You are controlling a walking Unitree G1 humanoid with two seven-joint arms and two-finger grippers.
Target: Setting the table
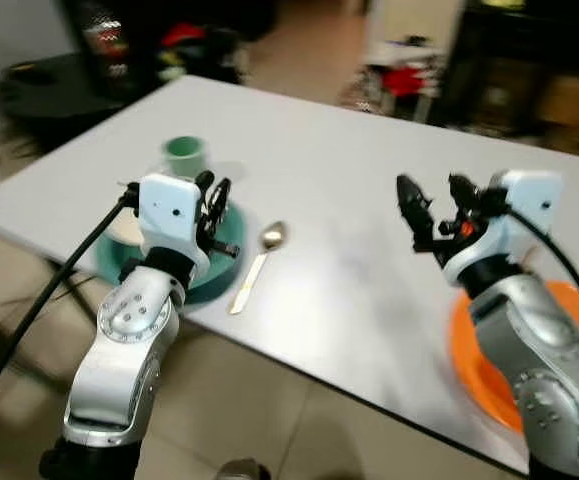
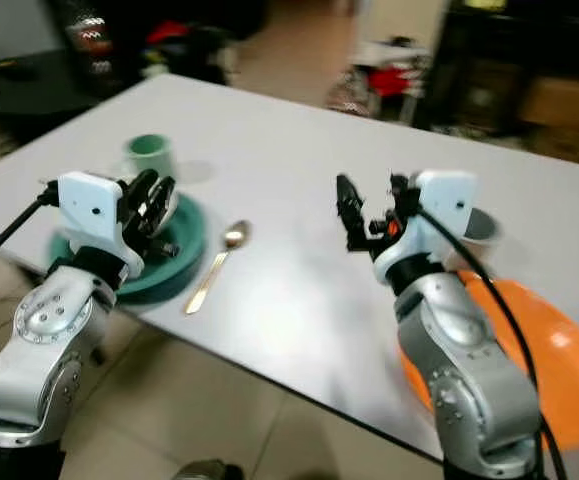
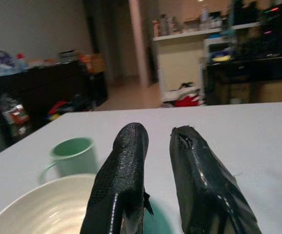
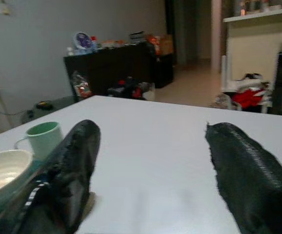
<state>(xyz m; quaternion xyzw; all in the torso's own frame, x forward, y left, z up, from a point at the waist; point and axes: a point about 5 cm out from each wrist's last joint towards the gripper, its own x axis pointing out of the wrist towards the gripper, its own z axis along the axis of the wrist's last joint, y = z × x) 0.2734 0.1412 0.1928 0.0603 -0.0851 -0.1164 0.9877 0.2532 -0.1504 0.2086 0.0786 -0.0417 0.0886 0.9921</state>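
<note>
A teal plate with a cream bowl on it lies near the table's front left edge. Behind the plate stands a green mug. A gold spoon lies just right of the plate, bowl end pointing away from me. My left gripper hovers over the plate's right side, its fingers partly open with nothing between them. My right gripper is raised above the bare table to the right, open and holding nothing. An orange plate lies under my right forearm at the front right edge.
A white cup stands behind my right wrist, beside the orange plate. The white table has bare room between spoon and orange plate. Dark cabinets and clutter stand beyond the table's far edge; tiled floor lies below the near edge.
</note>
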